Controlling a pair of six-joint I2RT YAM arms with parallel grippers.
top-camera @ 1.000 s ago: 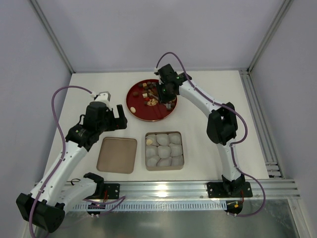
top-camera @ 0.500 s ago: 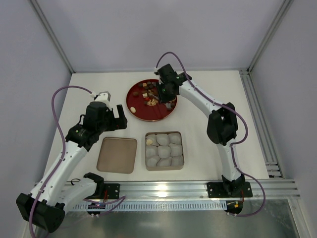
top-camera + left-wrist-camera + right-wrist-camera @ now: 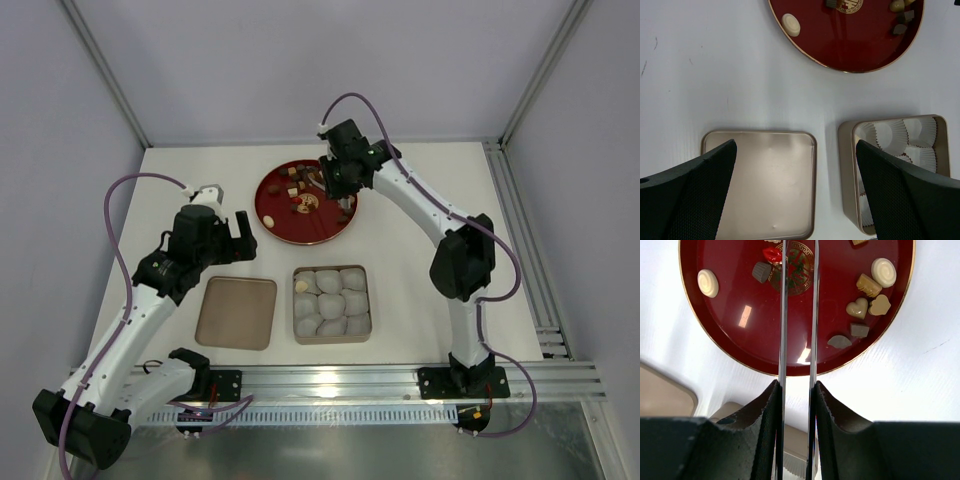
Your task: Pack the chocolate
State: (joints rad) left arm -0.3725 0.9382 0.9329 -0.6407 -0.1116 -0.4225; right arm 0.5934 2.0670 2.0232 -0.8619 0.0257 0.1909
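Note:
The chocolate [image 3: 300, 203] lies scattered on a round red plate [image 3: 322, 226]. In the right wrist view I see a cream disc [image 3: 708, 283], a cream swirl [image 3: 883, 272], a tan heart [image 3: 857, 308] and a dark cup [image 3: 761, 271]. My right gripper [image 3: 338, 182] hangs over the plate's right half. This gripper [image 3: 797, 385] is shut on slim metal tongs [image 3: 782, 315]. The tong tips run off the top edge, so what they hold is hidden. My left gripper [image 3: 234, 236] stands open above the table, left of the plate, with nothing between its fingers [image 3: 700, 190].
A square gold tin [image 3: 296, 306] lined with white paper cups sits in front of the plate, and a small tan piece seems to lie in its back left cup. Its flat lid [image 3: 237, 312] lies to the left. Cage walls and a rail [image 3: 520, 250] border the table.
My right arm has lifted over the plate, and its jaws have squeezed the tongs a little narrower. The left arm has not moved.

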